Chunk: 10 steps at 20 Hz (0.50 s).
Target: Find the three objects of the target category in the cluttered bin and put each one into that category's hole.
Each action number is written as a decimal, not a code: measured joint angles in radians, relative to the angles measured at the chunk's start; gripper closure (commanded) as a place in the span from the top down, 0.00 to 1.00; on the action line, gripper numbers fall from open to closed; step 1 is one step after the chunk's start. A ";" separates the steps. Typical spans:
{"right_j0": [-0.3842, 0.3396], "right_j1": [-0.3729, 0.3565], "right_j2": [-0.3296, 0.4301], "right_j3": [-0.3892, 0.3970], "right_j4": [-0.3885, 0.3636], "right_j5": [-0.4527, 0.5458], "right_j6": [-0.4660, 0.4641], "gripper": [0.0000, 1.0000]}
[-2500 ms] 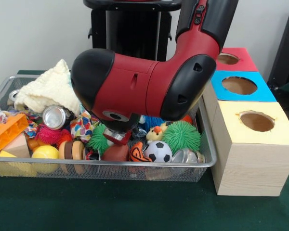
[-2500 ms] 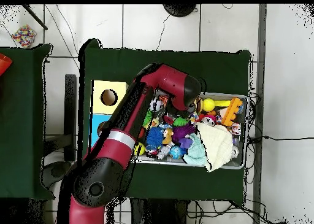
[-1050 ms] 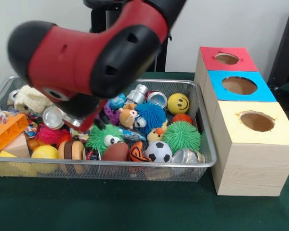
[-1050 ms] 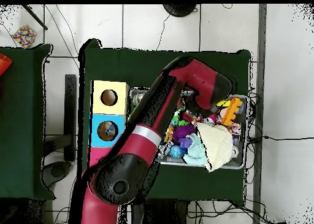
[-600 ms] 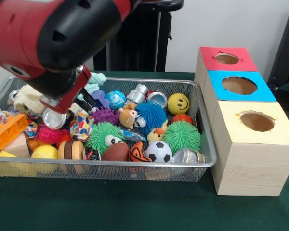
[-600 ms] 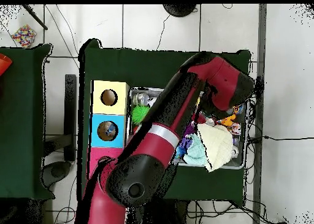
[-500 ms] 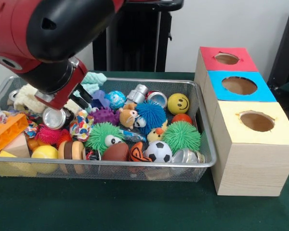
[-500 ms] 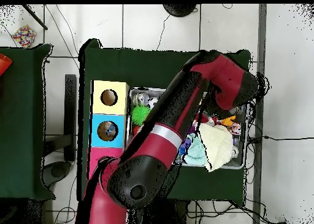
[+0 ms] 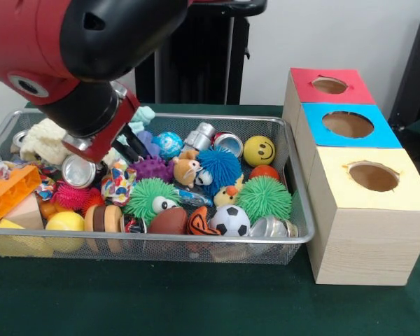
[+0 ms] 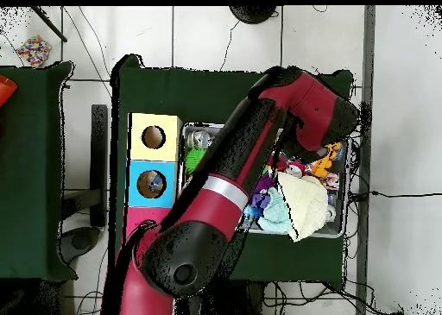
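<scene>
My gripper (image 9: 133, 148) hangs open over the left-middle of the wire bin (image 9: 294, 234), and nothing shows between its black fingers. Below and beside it lie a silver can (image 9: 80, 170), a purple spiky ball (image 9: 152, 168) and a patterned soft toy (image 9: 117, 183). Three boxes stand to the right: the red hole box (image 9: 330, 85), the blue hole box (image 9: 348, 124) and the yellow hole box (image 9: 373, 176). In the overhead view the arm (image 10: 259, 148) covers most of the bin and hides the gripper.
The bin also holds a smiley ball (image 9: 259, 150), a soccer ball (image 9: 229, 220), a green spiky ball (image 9: 264, 197), more cans (image 9: 227, 143), a cream cloth (image 9: 45, 140) and an orange block (image 9: 10, 189). The arm's bulky wrist (image 9: 70, 42) looms over the bin's left half.
The gripper rose out of the bin's middle and swung to the left side in the front view, carrying nothing. In the last half second it edged slightly right.
</scene>
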 measured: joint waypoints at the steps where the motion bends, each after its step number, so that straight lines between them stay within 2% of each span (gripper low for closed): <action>1: 0.003 0.000 0.000 0.000 0.003 0.007 0.000 0.00; 10: 0.037 0.027 0.000 -0.013 0.037 0.103 0.000 0.00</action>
